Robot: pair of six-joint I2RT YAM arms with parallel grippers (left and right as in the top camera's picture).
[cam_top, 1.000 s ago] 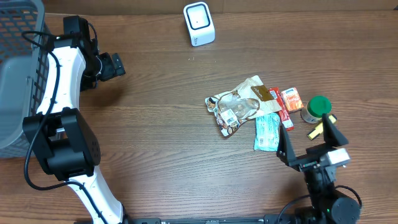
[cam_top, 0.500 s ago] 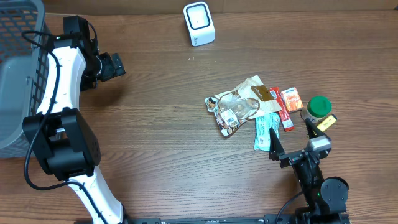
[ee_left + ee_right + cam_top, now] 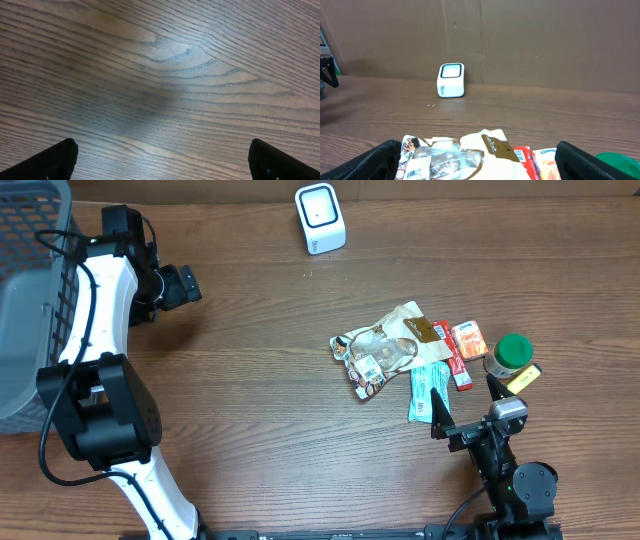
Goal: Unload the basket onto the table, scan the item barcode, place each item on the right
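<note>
Scanner [image 3: 320,218] single, one green-lidded jar [image 3: 512,352], one basket [image 3: 22,330], left end effector [image 3: 186,285], right end effector [image 3: 464,404], both released.

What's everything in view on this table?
barcode scanner: one, white, far edge
basket: one, grey, far left
snack bag: one, clear and cream, right of centre
teal packet: one, teal, nearer than bag
red packet: one, red, right of bag
orange packet: one, orange, beside red packet
jar: one, green lid, far right
yellow item: one, yellow, beside jar
table: one, brown wood, underneath
left pincer: one, black, open, over bare wood
right pincer: one, black, open, near packets
</note>
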